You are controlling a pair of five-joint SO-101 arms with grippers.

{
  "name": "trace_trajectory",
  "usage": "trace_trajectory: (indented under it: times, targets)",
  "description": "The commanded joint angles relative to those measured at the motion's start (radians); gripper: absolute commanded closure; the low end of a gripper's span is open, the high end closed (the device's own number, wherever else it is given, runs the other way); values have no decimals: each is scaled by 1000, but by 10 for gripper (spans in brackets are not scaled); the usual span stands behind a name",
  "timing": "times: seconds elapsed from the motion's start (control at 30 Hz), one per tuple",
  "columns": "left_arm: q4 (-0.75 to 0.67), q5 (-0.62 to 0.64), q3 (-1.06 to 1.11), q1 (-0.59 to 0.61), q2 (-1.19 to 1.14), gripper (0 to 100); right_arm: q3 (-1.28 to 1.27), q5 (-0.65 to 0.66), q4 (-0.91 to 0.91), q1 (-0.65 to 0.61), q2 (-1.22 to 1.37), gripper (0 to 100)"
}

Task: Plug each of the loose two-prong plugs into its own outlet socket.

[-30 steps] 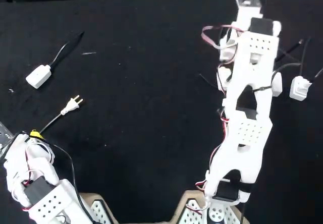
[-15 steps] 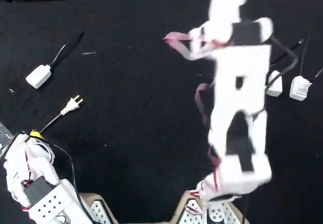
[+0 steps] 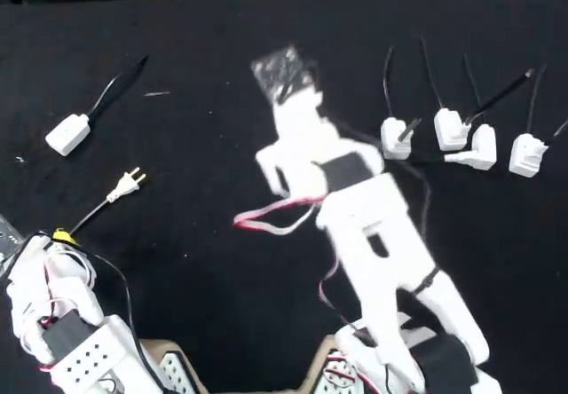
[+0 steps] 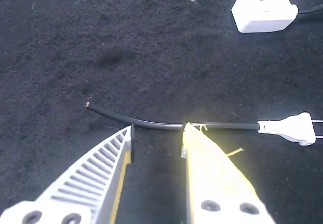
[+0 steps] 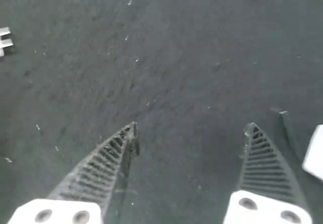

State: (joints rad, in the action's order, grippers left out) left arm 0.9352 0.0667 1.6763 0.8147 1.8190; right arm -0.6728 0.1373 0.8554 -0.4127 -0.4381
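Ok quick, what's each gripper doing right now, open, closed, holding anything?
Left gripper: open, poised at the black cord, not gripping it.
Right gripper: open wide, holding nothing.

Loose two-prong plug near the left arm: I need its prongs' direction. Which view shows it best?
High view: the plug lies whole, both prongs visible. The left wrist view shows the plug closer, but the frame edge cuts its prongs.
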Motion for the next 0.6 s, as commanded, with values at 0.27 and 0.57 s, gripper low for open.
trace_trajectory:
  times: [0.27, 0.57]
  targets:
    - [-3, -58, 22, -10, 8, 830, -463, -138, -525, -135, -54, 698]
    - [75, -199, -306, -22, 6, 826, -476, -86, -548, -92, -51, 698]
